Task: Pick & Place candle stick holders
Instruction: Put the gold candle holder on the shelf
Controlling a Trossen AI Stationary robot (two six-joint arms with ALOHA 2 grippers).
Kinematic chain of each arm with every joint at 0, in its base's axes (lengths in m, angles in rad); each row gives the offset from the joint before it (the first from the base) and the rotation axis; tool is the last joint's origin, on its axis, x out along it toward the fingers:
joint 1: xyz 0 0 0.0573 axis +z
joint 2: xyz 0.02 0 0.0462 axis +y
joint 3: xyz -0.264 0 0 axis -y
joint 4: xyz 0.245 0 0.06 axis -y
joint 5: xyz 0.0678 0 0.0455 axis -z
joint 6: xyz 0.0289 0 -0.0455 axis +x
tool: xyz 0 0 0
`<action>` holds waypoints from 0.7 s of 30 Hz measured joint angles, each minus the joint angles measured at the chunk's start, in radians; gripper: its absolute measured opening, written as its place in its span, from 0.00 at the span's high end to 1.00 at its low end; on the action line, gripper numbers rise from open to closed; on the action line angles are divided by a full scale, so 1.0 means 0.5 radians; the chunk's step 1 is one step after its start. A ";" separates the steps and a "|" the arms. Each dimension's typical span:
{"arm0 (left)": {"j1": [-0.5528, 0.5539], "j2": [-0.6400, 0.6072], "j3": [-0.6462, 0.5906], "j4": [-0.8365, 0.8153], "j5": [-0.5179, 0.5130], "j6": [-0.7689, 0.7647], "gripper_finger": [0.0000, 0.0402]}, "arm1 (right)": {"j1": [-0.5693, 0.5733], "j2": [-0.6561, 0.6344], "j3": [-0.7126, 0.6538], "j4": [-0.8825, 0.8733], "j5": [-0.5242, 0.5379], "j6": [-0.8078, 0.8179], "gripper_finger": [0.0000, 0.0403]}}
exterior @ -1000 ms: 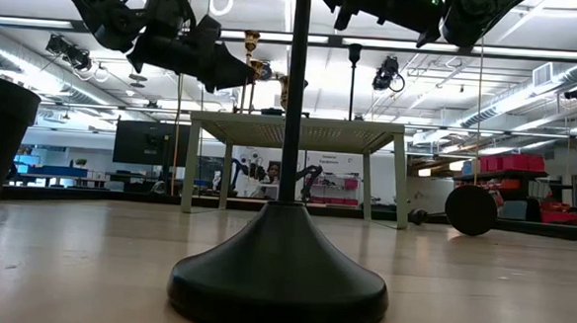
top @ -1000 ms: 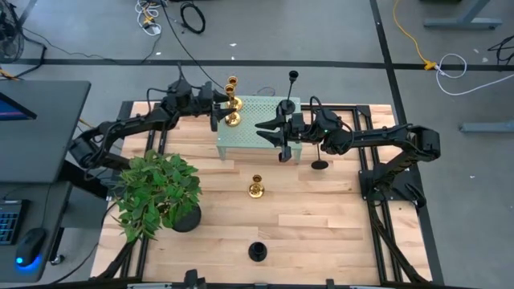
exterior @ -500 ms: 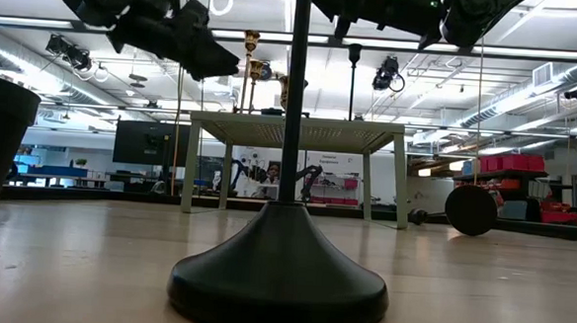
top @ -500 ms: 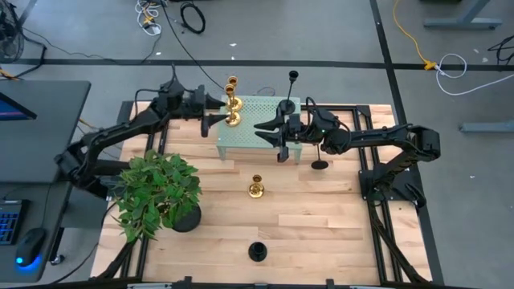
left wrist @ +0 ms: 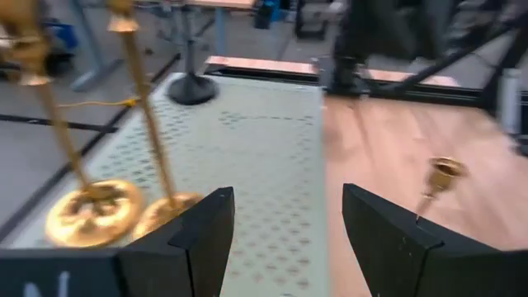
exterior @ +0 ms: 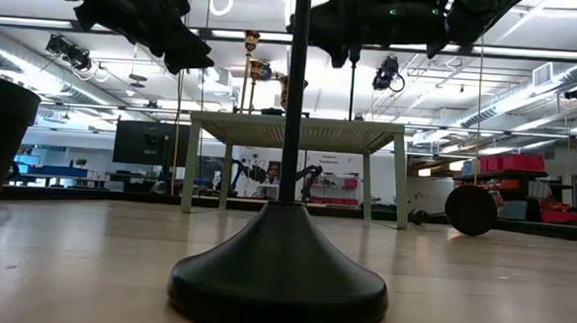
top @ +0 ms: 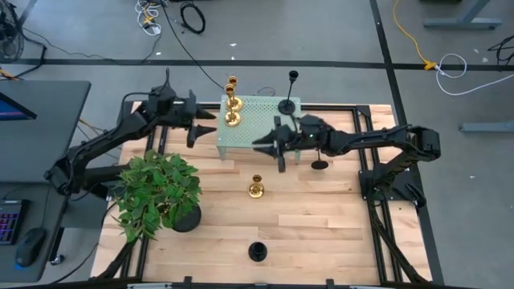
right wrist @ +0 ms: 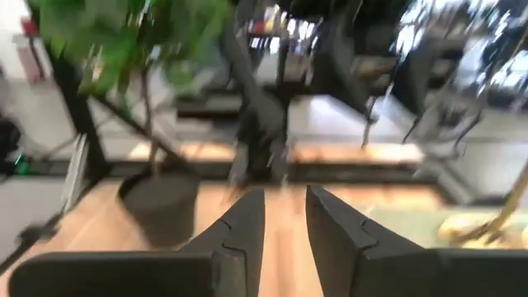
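Left pincer (top: 206,127), spread and empty, had backed off the green stand's (top: 257,122) left side, leaving two gold candle stick holders (top: 232,112) upright on its left edge, so that placement looked done; right pincer (top: 271,146) at stand's front, grip unclear.

My high view straight down over the whole table (top: 305,217), low view at tabletop level, close behind a black holder (exterior: 281,270) at six o'clock, facing twelve, left wrist view near the green stand (left wrist: 272,165), which high and low views share.
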 joint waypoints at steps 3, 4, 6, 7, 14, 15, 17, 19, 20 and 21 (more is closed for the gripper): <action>0.000 -0.014 0.000 -0.011 0.138 -0.001 0.44 | 0.086 0.000 0.000 -0.170 0.000 -0.040 0.77; 0.000 -0.014 0.000 -0.010 0.169 -0.001 0.44 | 0.120 0.000 0.000 -0.224 0.000 -0.050 0.77; 0.000 -0.014 0.000 -0.016 0.194 -0.001 0.44 | 0.185 0.000 0.000 -0.324 0.001 -0.082 0.77; 0.000 -0.014 0.000 -0.015 0.197 -0.001 0.44 | 0.213 -0.001 0.000 -0.374 0.001 -0.090 0.77; 0.000 -0.014 0.000 -0.016 0.198 -0.001 0.44 | 0.367 -0.112 -0.001 -0.784 0.095 -0.087 0.77; 0.000 -0.014 0.000 -0.017 0.199 -0.003 0.44 | 0.389 -0.138 -0.001 -0.865 0.159 -0.083 0.77; 0.000 -0.014 0.000 -0.017 0.200 -0.015 0.44 | 0.434 -0.172 -0.001 -1.000 0.276 -0.031 0.77; 0.000 -0.014 0.000 -0.019 0.200 -0.016 0.44 | 0.481 -0.179 -0.001 -1.102 0.364 0.044 0.77; 0.000 -0.014 0.000 -0.018 0.200 -0.016 0.44 | 0.504 -0.178 -0.001 -1.146 0.394 0.081 0.77; 0.000 -0.014 0.000 -0.019 0.200 -0.016 0.44 | 0.527 -0.171 -0.001 -1.174 0.416 0.111 0.77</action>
